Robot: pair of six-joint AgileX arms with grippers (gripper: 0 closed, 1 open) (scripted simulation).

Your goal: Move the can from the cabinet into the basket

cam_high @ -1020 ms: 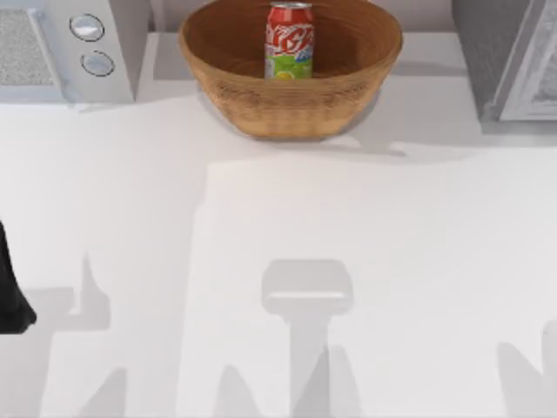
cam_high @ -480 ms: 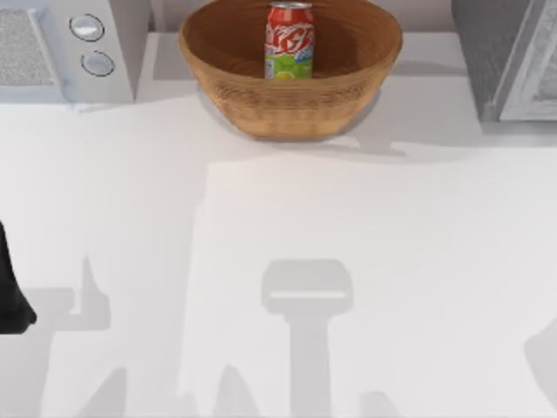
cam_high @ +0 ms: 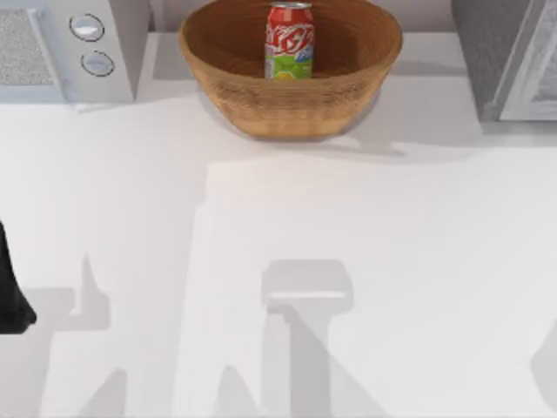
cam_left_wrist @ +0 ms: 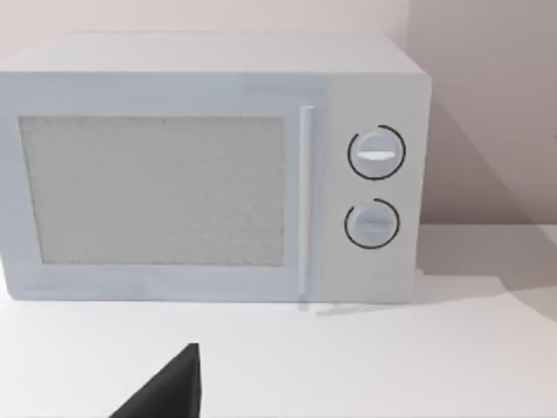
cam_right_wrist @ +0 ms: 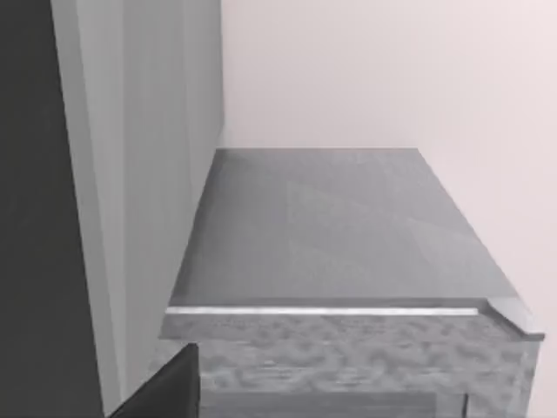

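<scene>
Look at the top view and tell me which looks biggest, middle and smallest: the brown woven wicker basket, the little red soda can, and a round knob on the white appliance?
1. Brown woven wicker basket, by far the widest.
2. Red soda can, standing upright inside the basket.
3. Round knob on the white appliance, smallest, though not much narrower than the can.

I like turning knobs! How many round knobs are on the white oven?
2. One knob sits right above the other knob, both on the oven's front, beside its door handle.

Only table [cam_high: 435, 261] shadows perhaps shifted
</scene>
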